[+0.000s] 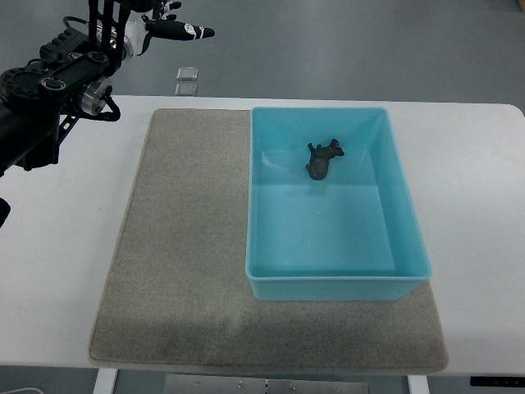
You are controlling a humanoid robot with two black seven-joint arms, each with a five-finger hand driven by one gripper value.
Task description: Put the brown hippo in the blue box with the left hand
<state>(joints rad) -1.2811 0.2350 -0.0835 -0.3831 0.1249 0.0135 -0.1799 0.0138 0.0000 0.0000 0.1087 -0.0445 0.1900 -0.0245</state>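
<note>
A small brown hippo (pixel 322 159) lies on its side inside the blue box (pixel 261 205), near the box's far wall. The blue box stands on the right part of a grey mat (pixel 180 246). My left hand (pixel 168 23) is raised at the top left corner, far from the box, beyond the table's far edge. Its fingers (pixel 187 31) are stretched out and hold nothing. My left arm (pixel 49 90) comes in from the left edge. My right arm does not show.
The white table (pixel 476 205) carries the mat and box. Two small square floor plates (pixel 187 80) show beyond the table's far edge. The table's front edge runs along the bottom of the view.
</note>
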